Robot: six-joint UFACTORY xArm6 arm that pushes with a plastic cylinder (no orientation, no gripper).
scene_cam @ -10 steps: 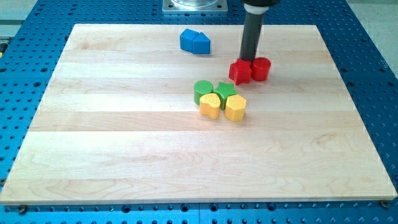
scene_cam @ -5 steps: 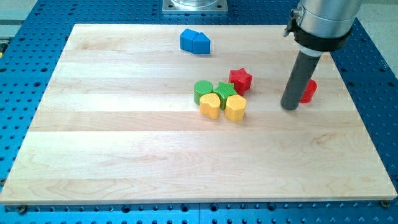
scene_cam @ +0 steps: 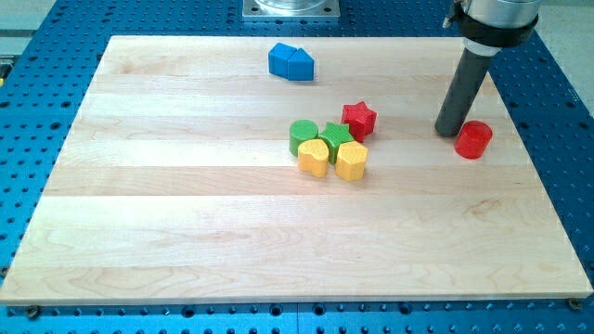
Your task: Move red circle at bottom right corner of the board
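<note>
The red circle block [scene_cam: 473, 140] lies on the wooden board [scene_cam: 278, 241] at the view's right, a little above mid-height. My tip [scene_cam: 449, 133] rests on the board just to the left of the red circle and slightly above it, close to it or touching it. The dark rod rises from there to the view's top right.
A red star block [scene_cam: 359, 119] sits near the centre, beside a cluster of a green circle [scene_cam: 303, 135], a green star [scene_cam: 335, 135], a yellow heart-like block [scene_cam: 313, 157] and a yellow hexagon [scene_cam: 352, 160]. Two blue blocks [scene_cam: 291, 63] lie near the top.
The red circle was pushed away from the red star to the view's right and slightly down. My tip went right with it, then moved up to its upper left.
</note>
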